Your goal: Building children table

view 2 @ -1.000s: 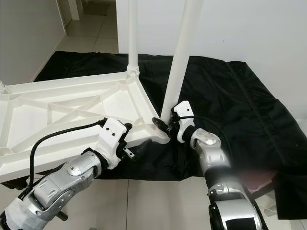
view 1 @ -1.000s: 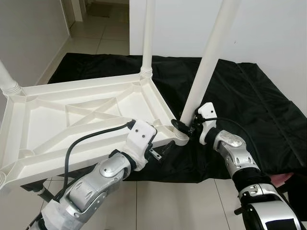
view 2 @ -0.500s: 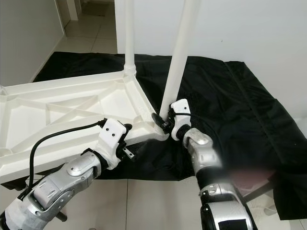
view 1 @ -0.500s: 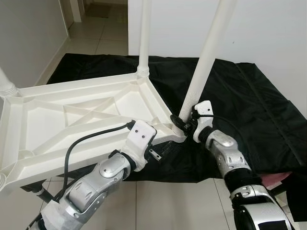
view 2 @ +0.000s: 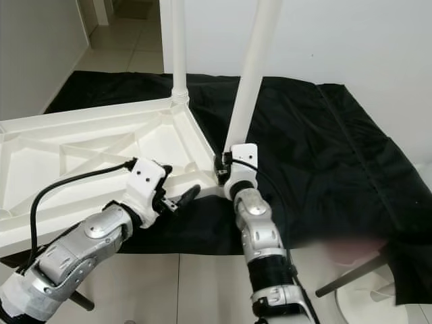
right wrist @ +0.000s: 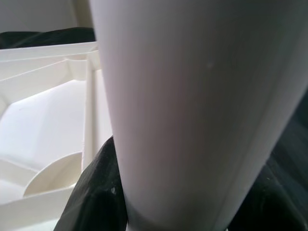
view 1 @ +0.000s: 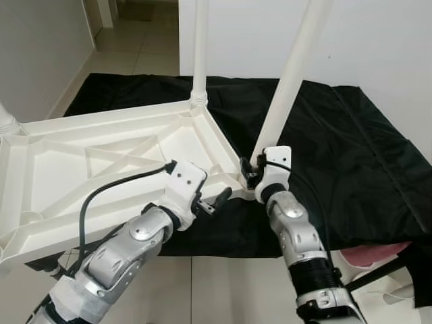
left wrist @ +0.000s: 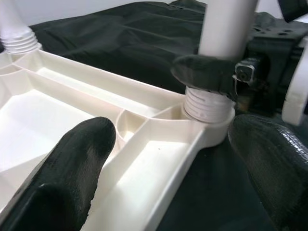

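1. Your tabletop (view 1: 101, 169) lies upside down with its ribbed underside facing up; its near edge and its far part are over the black cloth (view 1: 351, 155).
2. A far leg (view 1: 200, 47) stands upright in the far right corner socket. At the left edge you can see the threaded base of another leg (view 1: 7, 121).
3. The near leg (view 1: 291, 71) sits in the near right corner socket and leans to the right as it rises.
4. Your right gripper (view 1: 248, 173) is at the foot of the near leg, just above the threaded collar. Its fingers (left wrist: 207, 72) are clamped around the leg, one on each side.
5. Your left gripper (view 1: 214, 200) is at the near rim of the tabletop, just left of that corner. Its fingers (left wrist: 72, 163) are spread apart, one over the ribbed inside and the other past the outer edge; neither grips anything.
6. A pink object (view 1: 378, 253) lies at the lower right, by the cloth's edge.
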You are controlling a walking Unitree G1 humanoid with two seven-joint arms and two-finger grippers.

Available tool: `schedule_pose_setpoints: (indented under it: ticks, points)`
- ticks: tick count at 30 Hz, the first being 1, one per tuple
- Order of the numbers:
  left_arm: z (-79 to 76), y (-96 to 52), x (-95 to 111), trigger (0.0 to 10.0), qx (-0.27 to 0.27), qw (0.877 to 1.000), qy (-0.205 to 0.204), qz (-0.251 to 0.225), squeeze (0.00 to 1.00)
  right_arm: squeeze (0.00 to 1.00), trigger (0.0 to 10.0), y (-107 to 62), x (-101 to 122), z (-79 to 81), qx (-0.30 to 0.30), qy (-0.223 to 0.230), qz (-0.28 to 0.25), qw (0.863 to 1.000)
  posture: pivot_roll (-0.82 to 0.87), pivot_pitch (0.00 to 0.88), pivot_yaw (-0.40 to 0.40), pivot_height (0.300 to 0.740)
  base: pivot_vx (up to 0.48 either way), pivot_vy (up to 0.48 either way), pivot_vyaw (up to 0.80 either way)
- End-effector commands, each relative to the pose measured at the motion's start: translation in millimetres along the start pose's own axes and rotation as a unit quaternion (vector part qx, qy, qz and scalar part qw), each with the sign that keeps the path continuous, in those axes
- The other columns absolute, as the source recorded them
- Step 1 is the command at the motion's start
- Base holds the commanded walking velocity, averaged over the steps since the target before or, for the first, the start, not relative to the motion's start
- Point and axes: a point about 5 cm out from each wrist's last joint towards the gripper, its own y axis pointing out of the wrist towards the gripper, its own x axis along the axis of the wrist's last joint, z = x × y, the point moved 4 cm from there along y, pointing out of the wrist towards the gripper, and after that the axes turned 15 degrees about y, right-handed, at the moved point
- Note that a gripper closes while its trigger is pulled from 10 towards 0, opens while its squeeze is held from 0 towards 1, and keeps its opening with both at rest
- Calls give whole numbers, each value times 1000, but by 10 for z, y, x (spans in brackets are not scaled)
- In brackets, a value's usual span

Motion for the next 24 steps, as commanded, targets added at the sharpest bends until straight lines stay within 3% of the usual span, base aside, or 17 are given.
schedule_pose_setpoints:
  ticks: [1,5,10,11,16,17,23,24]
  points:
    - [-155,-19,48,10000,-99,995,9,-28,0,0,10000,-46,-100,-89,-31,12,20,999,42,57,-50,740,0,0,0]
    - [-165,-22,48,10000,-100,995,9,-29,0,0,10000,-118,-156,14,-27,18,32,999,39,51,-50,740,0,0,0]
    - [-189,-17,45,10000,-109,994,9,-29,0,0,10000,-108,-141,1,-23,18,36,999,34,44,-49,740,0,0,0]
    - [-213,-15,43,10000,-115,993,7,-29,0,1000,10000,-94,-100,-17,-19,14,29,999,33,39,-50,740,0,0,0]
    - [-272,-15,25,10000,-125,992,4,-26,0,1000,10000,-76,-6,-33,0,4,16,1000,34,34,-52,740,0,0,0]
    - [-306,-23,7,10000,-131,991,5,-24,0,1000,10000,-44,103,-66,35,2,6,999,31,31,-50,740,0,0,0]
    - [-314,-20,6,10000,-133,991,6,-24,0,1000,10000,-28,177,-103,101,-4,20,995,29,28,-50,740,0,0,0]
    - [-312,-17,7,10000,-134,991,8,-24,0,235,10000,-30,154,-111,134,-12,38,990,26,26,-51,740,0,0,0]
